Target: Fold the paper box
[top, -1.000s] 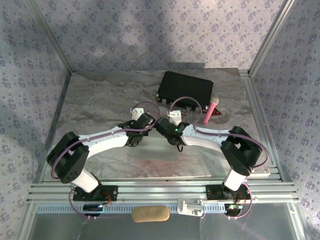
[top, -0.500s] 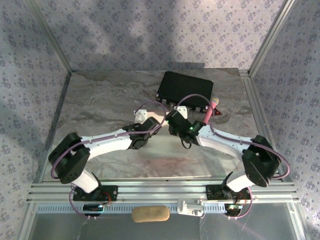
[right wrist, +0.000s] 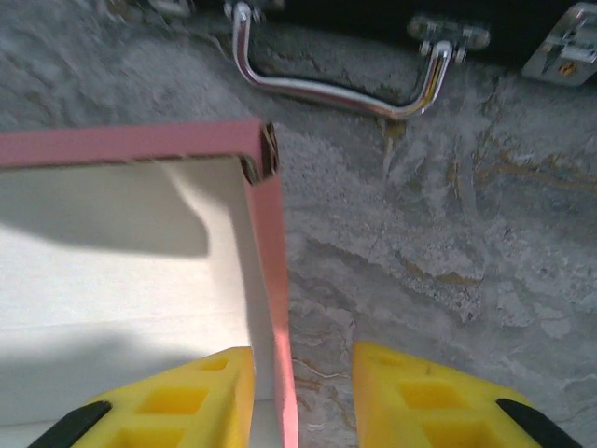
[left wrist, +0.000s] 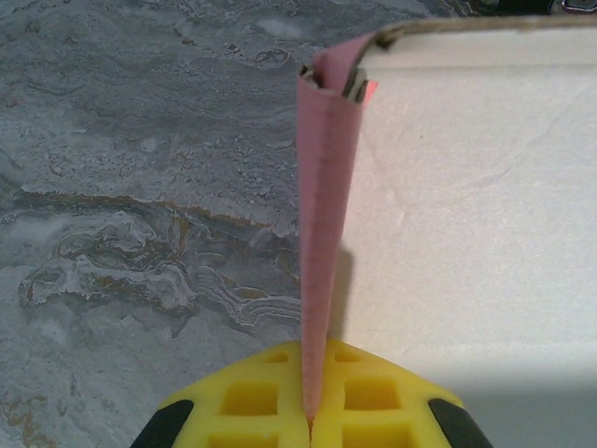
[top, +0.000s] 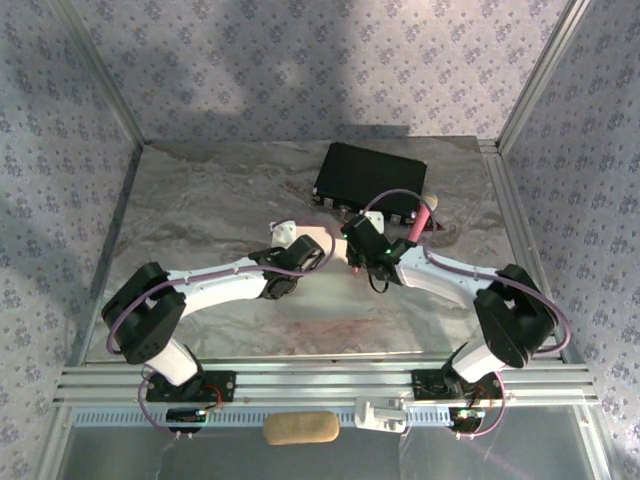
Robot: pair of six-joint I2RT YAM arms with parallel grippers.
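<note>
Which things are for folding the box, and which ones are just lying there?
For the job:
- paper box
- left hand, pinching one wall of it
- right hand, open around another wall

Just lying about:
- black case
- microphone, beside the case

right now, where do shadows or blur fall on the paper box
left wrist: paper box wall sharp, grey shadow band across its pale inside near the left gripper; right wrist: shadow patches on the pale inside, case handle glints, slightly soft; top external: soft shadows on wallpaper.
</note>
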